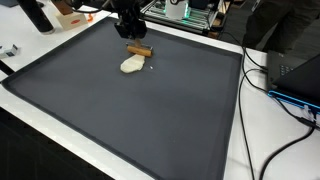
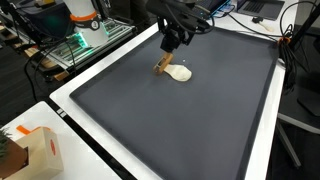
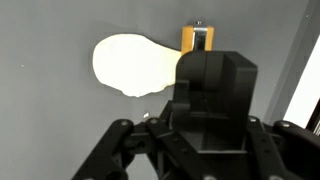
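On the far part of the table (image 1: 236, 150), over its dark mat (image 1: 150, 120), I have the claw (image 1: 131, 36) gripping a short brown stick (image 1: 138, 50). The claw is closed, its fingers dark against the mat. The stick is held in the claw. A pale soft lump (image 1: 131, 65) lies just beside it, at six o'clock from the stick in an exterior view and at nine o'clock in the wrist view. Whether the two touch I cannot see. Cables (image 1: 270, 75) lie at the table edge at three o'clock.
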You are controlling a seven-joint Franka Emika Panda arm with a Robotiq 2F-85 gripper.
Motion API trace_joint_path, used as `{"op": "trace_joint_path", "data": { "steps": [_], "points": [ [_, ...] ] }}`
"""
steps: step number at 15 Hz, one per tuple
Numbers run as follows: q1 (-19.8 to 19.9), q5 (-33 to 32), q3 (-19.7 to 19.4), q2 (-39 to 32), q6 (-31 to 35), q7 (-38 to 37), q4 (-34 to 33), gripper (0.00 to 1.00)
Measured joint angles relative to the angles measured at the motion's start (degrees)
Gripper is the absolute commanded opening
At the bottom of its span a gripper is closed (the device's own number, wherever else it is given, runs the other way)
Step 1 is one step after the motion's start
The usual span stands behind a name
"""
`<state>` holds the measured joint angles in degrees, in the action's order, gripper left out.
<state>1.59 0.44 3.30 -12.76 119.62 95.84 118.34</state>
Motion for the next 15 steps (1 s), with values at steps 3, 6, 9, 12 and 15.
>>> {"op": "trace_joint_path", "data": {
  "steps": [3,6,9,12,15],
  "points": [
    [0.33,0.74,-0.22,0.26,-0.93,-0.19,-0.14,0.24],
    [0.8,1.43,-0.43,0.96,-2.0,-0.38,-0.63,0.24],
    [1.05,2.44,-0.62,1.78,-2.88,-1.34,-1.4,0.24],
    [1.15,4.31,-0.96,2.86,-5.04,-5.22,-2.45,0.24],
    [1.22,6.41,-1.49,4.26,-8.26,-11.17,-4.03,0.24]
  ]
}}
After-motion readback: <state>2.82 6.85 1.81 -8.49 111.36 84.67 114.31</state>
